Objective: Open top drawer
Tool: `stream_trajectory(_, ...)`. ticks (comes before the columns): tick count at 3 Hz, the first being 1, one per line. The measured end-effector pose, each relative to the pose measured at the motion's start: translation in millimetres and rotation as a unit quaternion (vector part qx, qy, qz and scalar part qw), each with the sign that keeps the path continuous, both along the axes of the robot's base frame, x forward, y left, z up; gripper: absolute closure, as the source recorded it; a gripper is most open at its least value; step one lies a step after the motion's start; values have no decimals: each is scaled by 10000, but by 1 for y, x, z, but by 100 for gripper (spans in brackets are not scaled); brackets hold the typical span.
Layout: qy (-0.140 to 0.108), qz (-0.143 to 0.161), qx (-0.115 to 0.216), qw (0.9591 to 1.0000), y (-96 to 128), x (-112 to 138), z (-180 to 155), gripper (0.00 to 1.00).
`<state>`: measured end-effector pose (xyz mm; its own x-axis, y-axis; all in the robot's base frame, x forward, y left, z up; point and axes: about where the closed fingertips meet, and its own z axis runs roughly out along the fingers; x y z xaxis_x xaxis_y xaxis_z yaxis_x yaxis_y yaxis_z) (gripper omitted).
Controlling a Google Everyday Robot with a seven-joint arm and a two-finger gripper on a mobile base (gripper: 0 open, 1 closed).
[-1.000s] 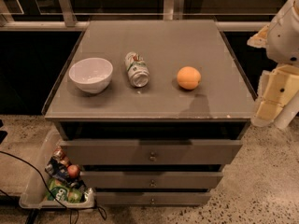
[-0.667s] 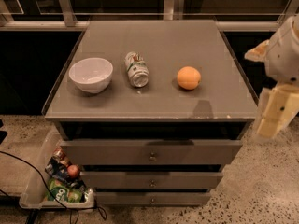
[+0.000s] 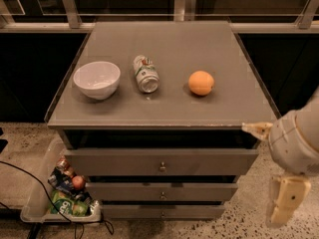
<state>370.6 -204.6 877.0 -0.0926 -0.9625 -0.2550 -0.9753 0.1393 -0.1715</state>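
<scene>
- Top drawer (image 3: 119,162) sits under the tabletop's (image 3: 164,111) front edge, long axis left to right, knobbed face toward the camera
- Gripper (image 3: 284,203) hangs below the front right corner; it is fully open

- The arm (image 3: 295,142) comes in from the right edge, its rounded white wrist housing low in the view.
- A small cream gripper finger juts leftward from that housing.
- The open gripper's other finger hangs beneath it at lower right, cream-coloured, pointing downward.
</scene>
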Motion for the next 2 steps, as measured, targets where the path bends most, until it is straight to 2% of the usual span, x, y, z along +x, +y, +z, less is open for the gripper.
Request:
stream_trajectory(1, 369, 313, 123, 9988, -3, -36, -51, 0)
stream_trajectory(2, 462, 402, 11, 9981, -3, -37, -53, 0)
